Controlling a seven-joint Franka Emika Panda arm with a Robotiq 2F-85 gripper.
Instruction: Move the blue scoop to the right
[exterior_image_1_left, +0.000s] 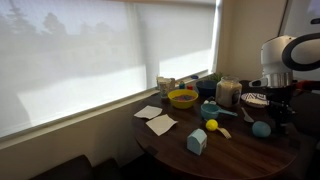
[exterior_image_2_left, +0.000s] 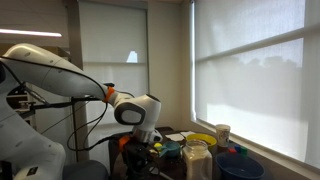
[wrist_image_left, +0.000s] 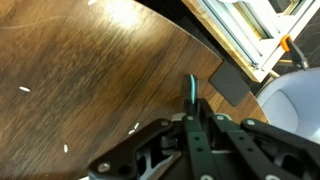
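Note:
The blue scoop (exterior_image_1_left: 261, 129), a small mid-blue dome, sits on the dark round table (exterior_image_1_left: 235, 155) near its right side. A yellow ball (exterior_image_1_left: 211, 125) lies to its left. My gripper (exterior_image_1_left: 273, 103) hangs from the white arm and holds the scoop. In the wrist view the gripper (wrist_image_left: 192, 104) has its fingers together over bare wood, and a thin teal strip (wrist_image_left: 189, 88) sticks out between the tips. The scoop shows edge-on in the wrist view.
A pale-blue box (exterior_image_1_left: 197, 141), a teal cup (exterior_image_1_left: 208, 110), a yellow bowl (exterior_image_1_left: 182, 98), a jar (exterior_image_1_left: 228, 93) and white papers (exterior_image_1_left: 160, 125) are on the table. The window runs behind it. The table edge and a dark square (wrist_image_left: 236, 85) show in the wrist view.

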